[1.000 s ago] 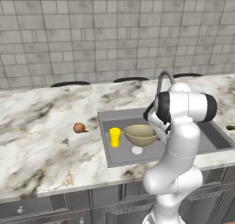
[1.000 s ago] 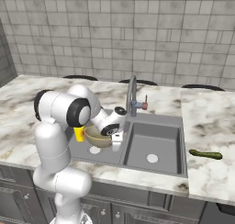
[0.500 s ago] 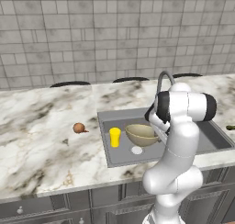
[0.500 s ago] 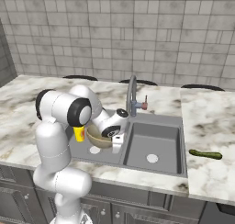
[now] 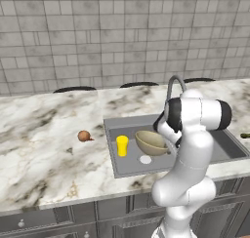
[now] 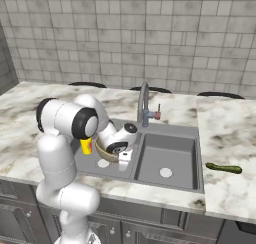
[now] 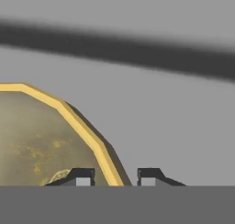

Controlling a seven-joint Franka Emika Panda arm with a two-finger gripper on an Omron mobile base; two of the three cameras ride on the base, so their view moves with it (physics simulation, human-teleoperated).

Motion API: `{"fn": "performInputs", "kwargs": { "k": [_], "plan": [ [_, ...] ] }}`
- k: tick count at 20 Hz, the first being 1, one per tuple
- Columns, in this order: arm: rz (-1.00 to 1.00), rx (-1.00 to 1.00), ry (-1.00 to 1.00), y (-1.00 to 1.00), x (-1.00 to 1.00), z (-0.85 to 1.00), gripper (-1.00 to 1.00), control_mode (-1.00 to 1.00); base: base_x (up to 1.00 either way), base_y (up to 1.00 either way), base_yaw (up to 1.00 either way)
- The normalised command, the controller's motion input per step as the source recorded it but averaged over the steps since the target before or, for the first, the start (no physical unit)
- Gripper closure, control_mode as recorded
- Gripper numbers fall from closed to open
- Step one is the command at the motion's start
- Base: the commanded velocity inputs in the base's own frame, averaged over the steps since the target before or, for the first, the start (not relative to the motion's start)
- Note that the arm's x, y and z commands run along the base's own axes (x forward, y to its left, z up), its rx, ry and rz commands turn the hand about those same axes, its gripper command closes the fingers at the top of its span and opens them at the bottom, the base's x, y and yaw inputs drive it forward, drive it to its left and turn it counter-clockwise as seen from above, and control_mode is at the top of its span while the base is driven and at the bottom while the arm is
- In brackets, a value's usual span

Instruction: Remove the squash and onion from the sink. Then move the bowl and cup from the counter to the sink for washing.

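The olive-gold bowl point(image 5: 149, 141) sits tilted in the left basin of the grey sink point(image 6: 170, 150), beside the upright yellow cup point(image 5: 122, 146). My gripper point(image 7: 114, 175) is low in that basin, its jaws set across the bowl's right rim but still open. In the hand view the bowl point(image 7: 36, 136) has one fingertip inside its gold edge and one outside. From the right base view the gripper point(image 6: 122, 155) reaches down next to the bowl point(image 6: 105, 151) and cup point(image 6: 86, 146). The onion point(image 5: 84, 135) lies on the counter left of the sink. The squash point(image 6: 223, 167) lies on the counter to the right.
The gooseneck faucet point(image 6: 143, 102) rises behind the divider between the basins, close above my hand. A white drain hole point(image 5: 145, 159) shows in front of the bowl, another drain hole point(image 6: 165, 172) in the right basin. Marble counter point(image 5: 44, 154) stretches to the left.
My hand has eased slightly lower into the left basin with the bowl. Cup, onion and squash have stayed where they were.
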Motion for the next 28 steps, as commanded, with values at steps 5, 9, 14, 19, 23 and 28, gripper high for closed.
{"fn": "performInputs", "kwargs": {
  "k": [5,9,14,19,23,28],
  "plan": [
    [-0.11,-0.01,-0.1,0.18,-0.17,-0.1,1.0,-1.0,0.0,0.0,0.0],
    [-0.1,-0.03,-0.13,0.21,-0.21,-0.11,1.0,-1.0,0.0,0.0,0.0],
    [-0.09,-0.07,-0.11,0.21,-0.18,-0.13,1.0,-1.0,0.0,0.0,0.0],
    [-0.11,-0.1,-0.04,0.16,-0.08,-0.14,1.0,-1.0,0.0,0.0,0.0],
    [-0.14,-0.08,0.0,0.07,-0.04,-0.11,1.0,-1.0,0.0,0.0,0.0],
    [-0.14,-0.04,0.0,0.01,-0.01,-0.03,-1.0,-1.0,0.0,0.0,0.0]
  ]
}}
